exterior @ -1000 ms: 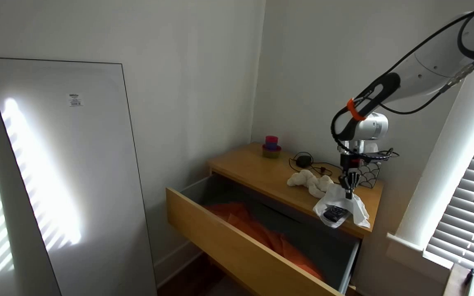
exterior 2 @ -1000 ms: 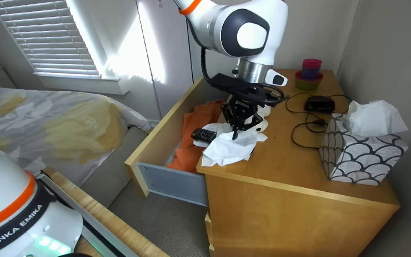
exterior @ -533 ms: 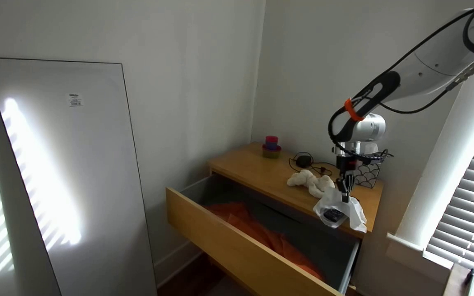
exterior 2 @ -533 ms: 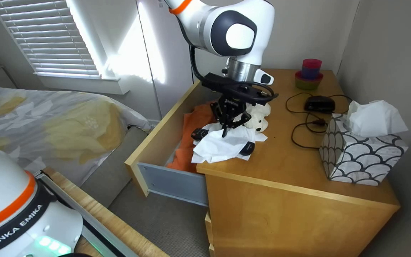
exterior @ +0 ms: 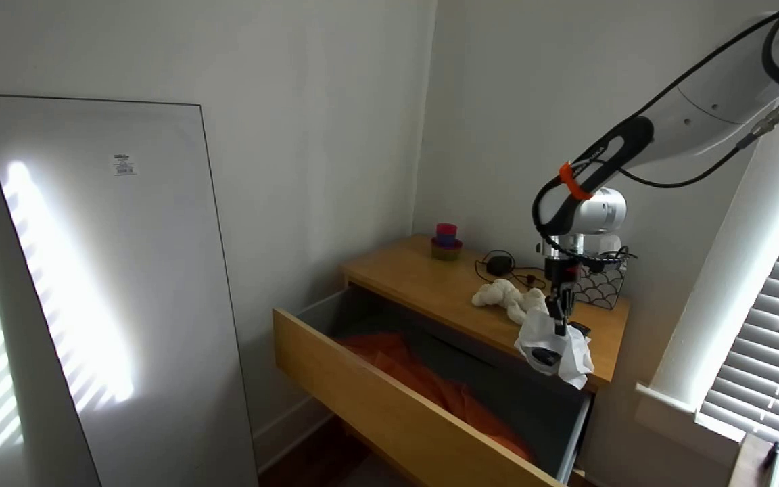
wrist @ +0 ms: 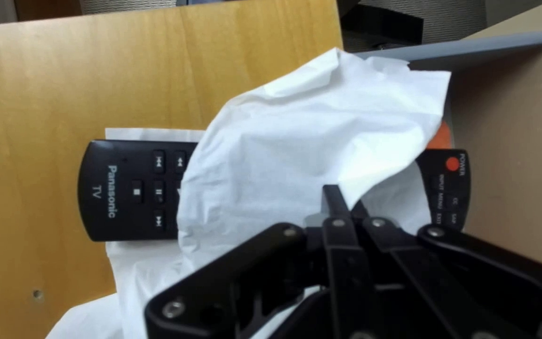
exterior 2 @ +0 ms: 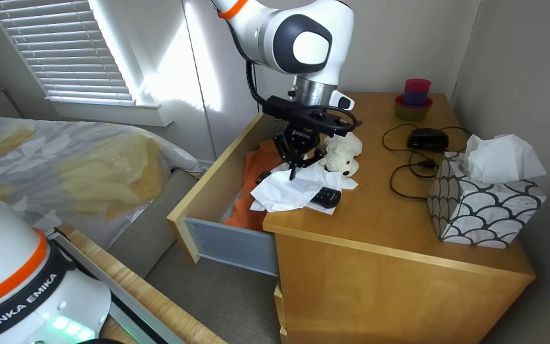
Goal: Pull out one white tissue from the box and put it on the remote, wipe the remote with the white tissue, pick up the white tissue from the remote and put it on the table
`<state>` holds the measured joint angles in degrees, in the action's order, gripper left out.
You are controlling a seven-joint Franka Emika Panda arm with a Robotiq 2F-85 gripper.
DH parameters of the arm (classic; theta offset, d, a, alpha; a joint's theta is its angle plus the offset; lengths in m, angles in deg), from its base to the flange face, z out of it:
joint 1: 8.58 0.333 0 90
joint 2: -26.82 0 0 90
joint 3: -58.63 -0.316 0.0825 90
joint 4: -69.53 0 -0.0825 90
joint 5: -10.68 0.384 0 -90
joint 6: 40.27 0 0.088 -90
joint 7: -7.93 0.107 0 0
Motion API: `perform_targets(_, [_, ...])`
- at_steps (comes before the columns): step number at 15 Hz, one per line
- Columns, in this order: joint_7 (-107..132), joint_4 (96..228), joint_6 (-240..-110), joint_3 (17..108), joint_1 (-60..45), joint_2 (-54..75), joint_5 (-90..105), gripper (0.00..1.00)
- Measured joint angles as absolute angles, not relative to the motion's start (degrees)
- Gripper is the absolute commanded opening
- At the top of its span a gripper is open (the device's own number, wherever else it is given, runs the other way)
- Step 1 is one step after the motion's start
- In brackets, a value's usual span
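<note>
My gripper (wrist: 350, 202) is shut on the white tissue (wrist: 271, 155), pinching a fold of it in the wrist view. The tissue drapes across the middle of the black remote (wrist: 111, 188), whose two ends show on either side. White paper also lies under the remote. In an exterior view the remote (exterior 2: 326, 197) sits at the front corner of the wooden table (exterior 2: 380, 224), one end reaching over the open drawer, with the gripper (exterior 2: 292, 177) above it. The patterned box (exterior 2: 490, 210) stands at the table's back corner, a tissue sticking up from its top.
A cream-white plush toy (exterior 2: 344, 155) lies right beside the gripper. The open drawer (exterior: 416, 406) below the front edge holds orange cloth (exterior 2: 256, 167). Farther off are a black device (exterior 2: 428, 139) with cables and stacked cups (exterior 2: 416, 98). A white panel (exterior: 126, 270) leans against the wall.
The gripper has dragged the tissue along the remote towards the drawer. The remote's table-side end has come uncovered, while its end over the drawer is now more covered.
</note>
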<state>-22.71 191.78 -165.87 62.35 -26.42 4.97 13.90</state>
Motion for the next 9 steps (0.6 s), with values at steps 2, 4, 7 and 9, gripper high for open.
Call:
perform_targets(2, [-22.7,191.7,-165.9,62.5,-26.6,4.7,13.9,0.0])
perform_targets(4, [-22.7,191.5,-165.9,62.7,-26.7,4.3,13.9,0.0])
perform_targets(7, [-22.7,191.2,-165.9,63.1,-27.0,3.9,14.0,0.0])
perform_targets(9, [-22.7,191.0,-165.9,63.5,-27.4,3.9,14.2,0.0])
